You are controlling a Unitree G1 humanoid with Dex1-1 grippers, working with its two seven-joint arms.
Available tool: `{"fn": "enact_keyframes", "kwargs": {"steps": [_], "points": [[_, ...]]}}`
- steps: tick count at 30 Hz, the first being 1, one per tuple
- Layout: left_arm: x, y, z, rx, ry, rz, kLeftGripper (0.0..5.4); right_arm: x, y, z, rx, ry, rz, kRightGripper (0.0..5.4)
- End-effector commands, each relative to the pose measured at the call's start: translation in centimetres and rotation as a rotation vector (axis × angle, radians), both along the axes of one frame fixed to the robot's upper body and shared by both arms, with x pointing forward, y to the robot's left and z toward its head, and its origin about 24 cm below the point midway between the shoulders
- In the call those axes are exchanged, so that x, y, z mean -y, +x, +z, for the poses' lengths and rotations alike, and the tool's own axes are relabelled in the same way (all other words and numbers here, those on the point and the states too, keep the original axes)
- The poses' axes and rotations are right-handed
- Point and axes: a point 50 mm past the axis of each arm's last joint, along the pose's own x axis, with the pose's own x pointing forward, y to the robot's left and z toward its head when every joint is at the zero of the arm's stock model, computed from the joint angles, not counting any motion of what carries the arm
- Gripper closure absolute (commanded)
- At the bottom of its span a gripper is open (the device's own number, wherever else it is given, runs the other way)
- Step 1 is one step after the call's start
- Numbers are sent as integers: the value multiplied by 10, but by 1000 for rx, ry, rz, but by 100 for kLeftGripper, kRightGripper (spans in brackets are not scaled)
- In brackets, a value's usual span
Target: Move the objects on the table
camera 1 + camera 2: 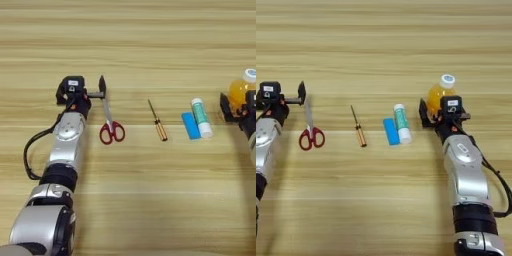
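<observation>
Wooden counter (381, 200): right tool (437, 112) spread at the juice bottle (437, 93), label unreadable; left tool (100, 90) spread beside scissors (110, 125).

A light-brown wooden table (150, 30) with horizontal plank grain fills the whole view under even light.

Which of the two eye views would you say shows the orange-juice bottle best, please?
The right eye view: the orange-juice bottle shows with its white cap and orange body, just behind the right gripper. In the left eye view it sits at the right edge, cut off and partly hidden by that gripper.
</observation>
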Motion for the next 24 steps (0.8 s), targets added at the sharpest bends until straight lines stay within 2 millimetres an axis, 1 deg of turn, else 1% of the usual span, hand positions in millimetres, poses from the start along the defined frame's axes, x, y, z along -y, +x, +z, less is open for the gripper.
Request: {"fn": "enact_keyframes", "kwargs": {"steps": [1,6,17,24], "points": [[-1,0,0,-7,12,1,0,0,0,9,52,4,2,52],[-2,0,0,-7,12,1,0,0,0,12,69,13,0,3],[-2,0,0,-6,13,1,0,-1,-4,29,168,25,8,3],[-2,0,0,-7,13,1,0,0,-12,50,269,-23,-9,3]]}}
